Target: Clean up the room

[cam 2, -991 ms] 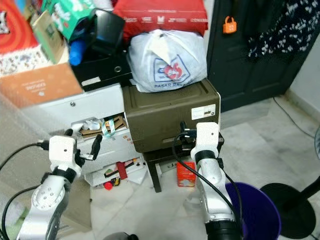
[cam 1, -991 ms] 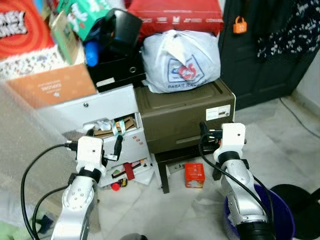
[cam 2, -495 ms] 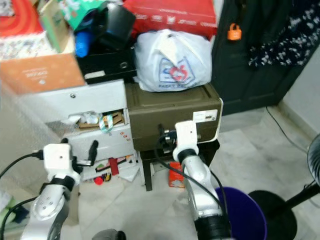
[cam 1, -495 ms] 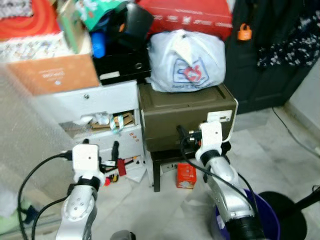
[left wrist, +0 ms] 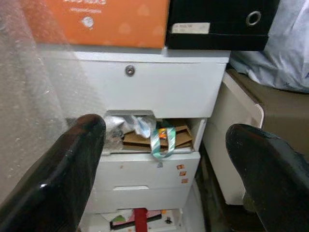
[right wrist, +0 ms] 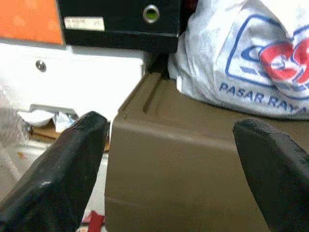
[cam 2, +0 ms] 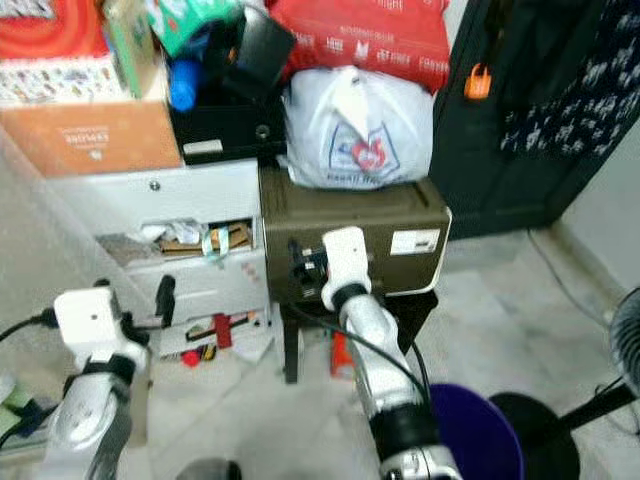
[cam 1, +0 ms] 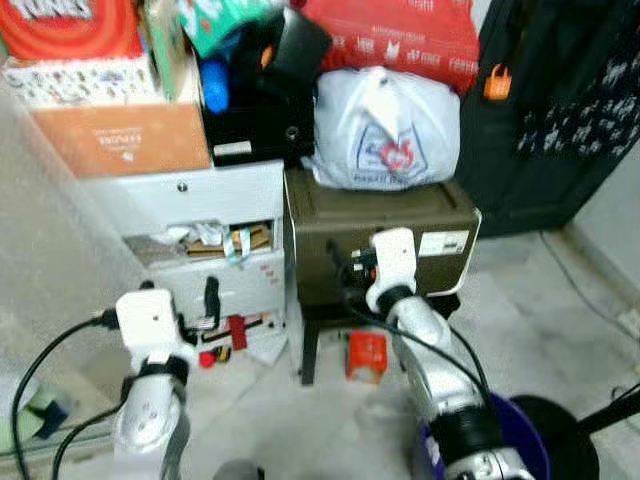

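Note:
A white drawer unit (cam 1: 225, 205) stands against the wall, its second drawer (left wrist: 145, 135) ajar and stuffed with paper, card and a striped ribbon. Red and black bits (cam 1: 235, 332) lie on the floor at its foot. Beside it is an olive-brown box (cam 1: 400, 215) on a dark stand, carrying a white plastic bag (cam 1: 385, 130). A small red box (cam 1: 365, 355) lies under the stand. My left gripper (left wrist: 164, 128) is open, level with the drawers and short of them. My right gripper (right wrist: 170, 122) is open, close to the olive box's front corner.
An orange box (cam 1: 125, 135), a black file box (cam 1: 255, 120) and a red package (cam 1: 400, 35) are piled on top. A purple bin (cam 1: 520, 455) stands at my right foot. A dark door (cam 1: 560, 90) is at the right, and a black fan base (cam 1: 560, 450) sits on the floor.
The camera has shifted. My right gripper has swung left, from the olive box's right end to its left front. The left gripper has sunk slightly.

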You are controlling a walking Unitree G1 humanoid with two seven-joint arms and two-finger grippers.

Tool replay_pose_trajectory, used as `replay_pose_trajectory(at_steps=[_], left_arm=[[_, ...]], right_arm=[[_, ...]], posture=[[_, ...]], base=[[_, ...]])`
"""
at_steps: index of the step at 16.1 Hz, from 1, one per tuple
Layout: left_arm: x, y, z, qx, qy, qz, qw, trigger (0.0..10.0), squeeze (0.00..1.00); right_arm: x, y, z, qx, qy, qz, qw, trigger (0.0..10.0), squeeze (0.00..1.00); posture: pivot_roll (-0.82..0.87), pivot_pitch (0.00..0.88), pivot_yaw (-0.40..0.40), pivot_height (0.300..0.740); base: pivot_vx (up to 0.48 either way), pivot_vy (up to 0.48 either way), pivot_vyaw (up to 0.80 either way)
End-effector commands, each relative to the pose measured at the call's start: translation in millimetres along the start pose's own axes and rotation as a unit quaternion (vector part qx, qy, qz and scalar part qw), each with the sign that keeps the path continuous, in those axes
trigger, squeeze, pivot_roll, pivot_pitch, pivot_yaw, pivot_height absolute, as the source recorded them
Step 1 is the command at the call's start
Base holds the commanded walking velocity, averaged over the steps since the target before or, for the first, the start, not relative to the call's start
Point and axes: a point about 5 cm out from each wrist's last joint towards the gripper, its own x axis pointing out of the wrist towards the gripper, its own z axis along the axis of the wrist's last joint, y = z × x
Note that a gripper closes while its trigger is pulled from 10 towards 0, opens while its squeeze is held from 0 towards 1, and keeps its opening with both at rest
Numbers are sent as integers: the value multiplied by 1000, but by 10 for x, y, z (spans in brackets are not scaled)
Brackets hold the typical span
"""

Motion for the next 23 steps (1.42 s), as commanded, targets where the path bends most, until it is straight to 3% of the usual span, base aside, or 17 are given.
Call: replay_pose_trajectory(at_steps=[1,7,13,23], left_arm=[[63,-43,39,-1,-5,-16,1000,10000,0],[267,-118,185,-5,-28,-43,999,10000,0],[129,-245,120,-29,-3,-48,998,10000,0],[41,-205,39,-49,33,-48,997,10000,0]], right_arm=[[20,-35,70,-1,-16,-17,1000,10000,0],[-33,-123,134,-13,-30,-32,999,10000,0],[-111,-160,154,-27,-23,-20,999,10000,0],[-215,-257,37,3,2,-53,999,10000,0]], posture=[[76,0,13,740],[26,0,27,740],[22,8,8,740],[25,2,12,740]], base=[[281,0,0],[299,0,0],[334,0,0],[326,0,0]])
